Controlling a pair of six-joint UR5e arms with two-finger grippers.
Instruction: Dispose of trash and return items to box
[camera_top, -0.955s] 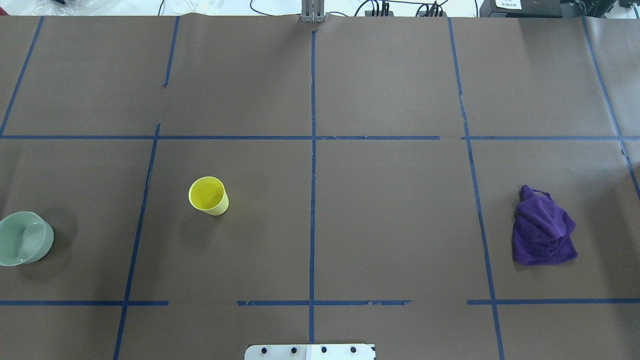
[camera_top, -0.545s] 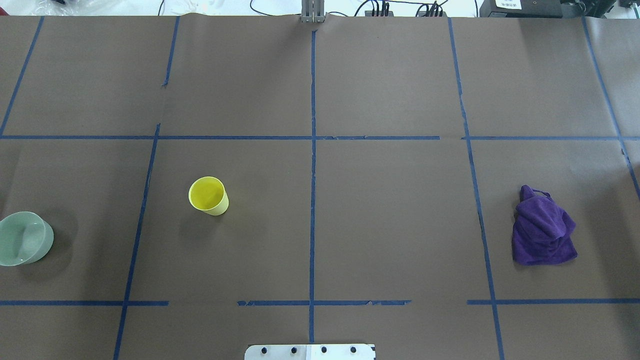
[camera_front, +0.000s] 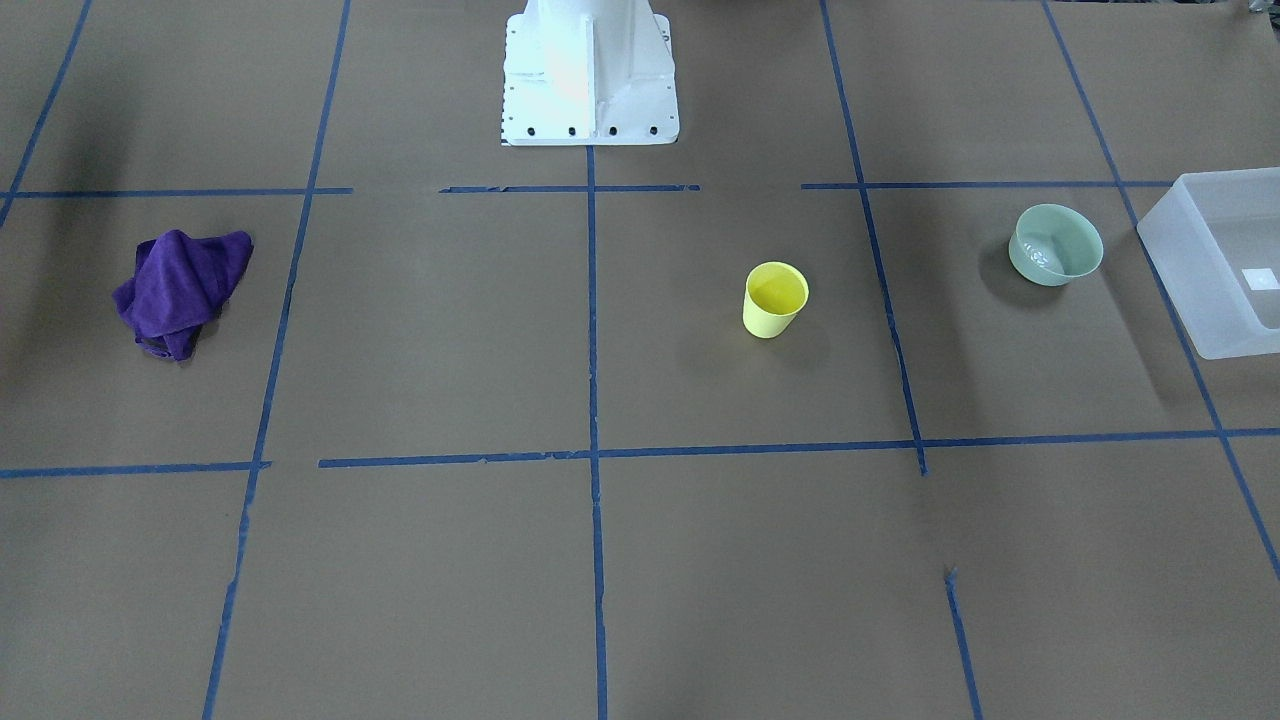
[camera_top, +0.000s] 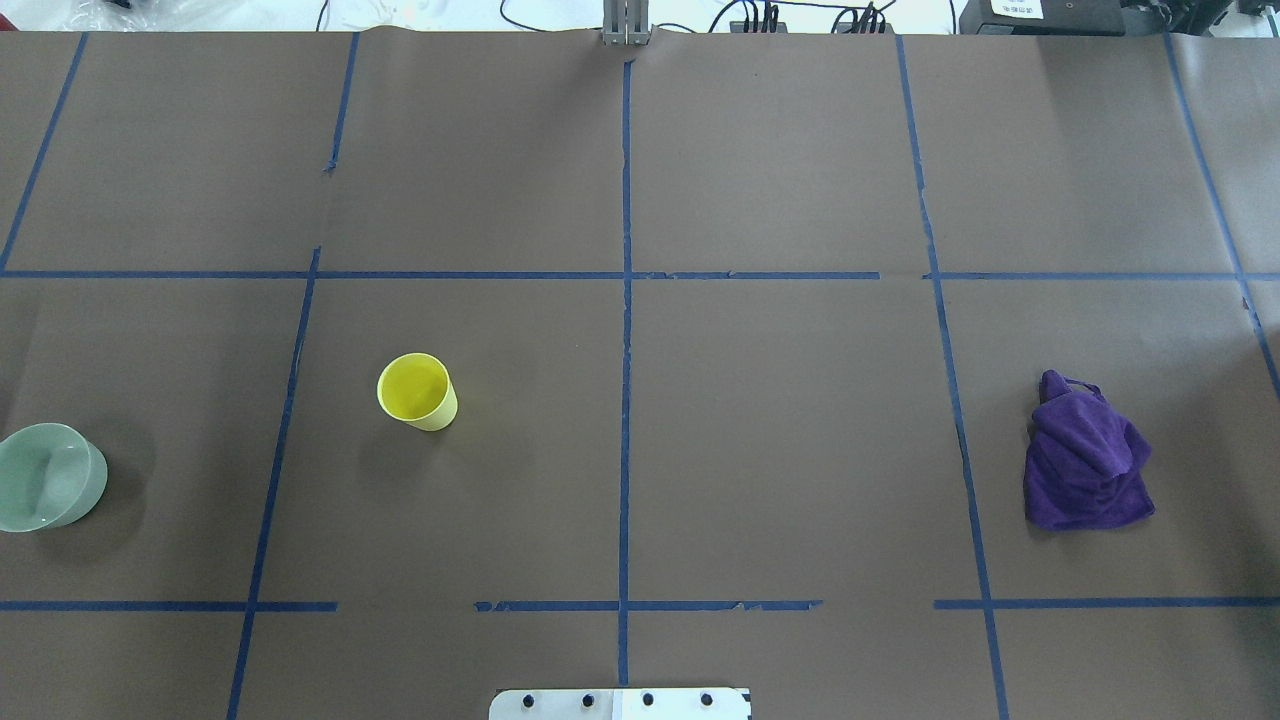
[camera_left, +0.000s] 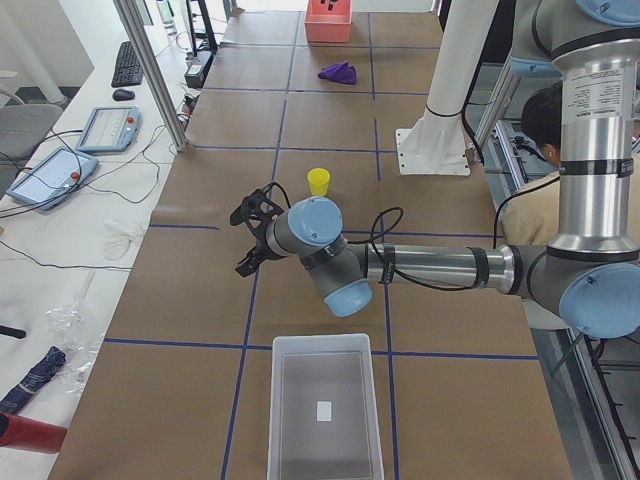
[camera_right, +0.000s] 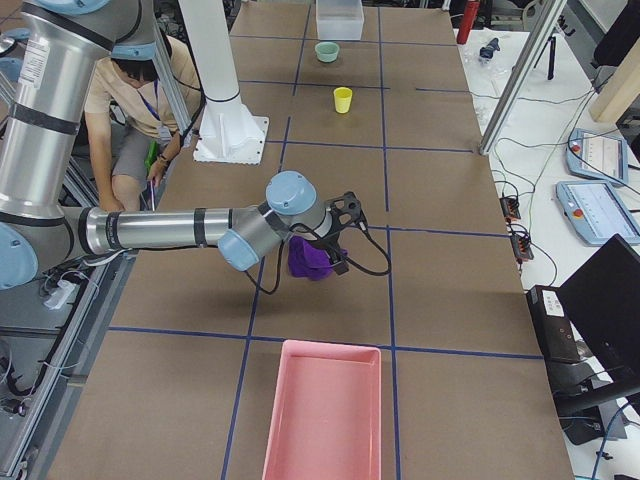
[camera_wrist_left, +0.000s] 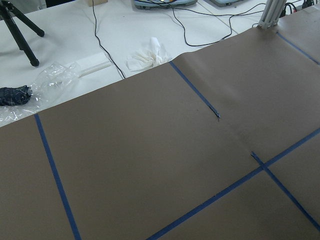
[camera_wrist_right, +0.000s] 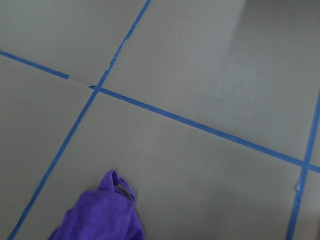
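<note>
The yellow cup (camera_top: 417, 392) stands upright on the table's left half; it also shows in the front view (camera_front: 775, 299). The mint-green bowl (camera_top: 45, 476) sits at the overhead view's left edge, just short of the frosted-white box (camera_front: 1175, 285). My left gripper (camera_left: 250, 232) shows only in the exterior left view, hovering between the cup (camera_left: 318, 181) and the box (camera_left: 275, 420); I cannot tell if it is open. My right gripper (camera_right: 345, 225) shows only in the exterior right view, above the purple cloth (camera_right: 310, 260); I cannot tell if it is open.
The purple cloth (camera_top: 1085, 455) lies crumpled on the right half. A pink bin (camera_right: 322, 410) stands at the table's right end. The robot base (camera_front: 588, 70) is at the table's near edge. A person (camera_right: 130, 90) sits behind the robot.
</note>
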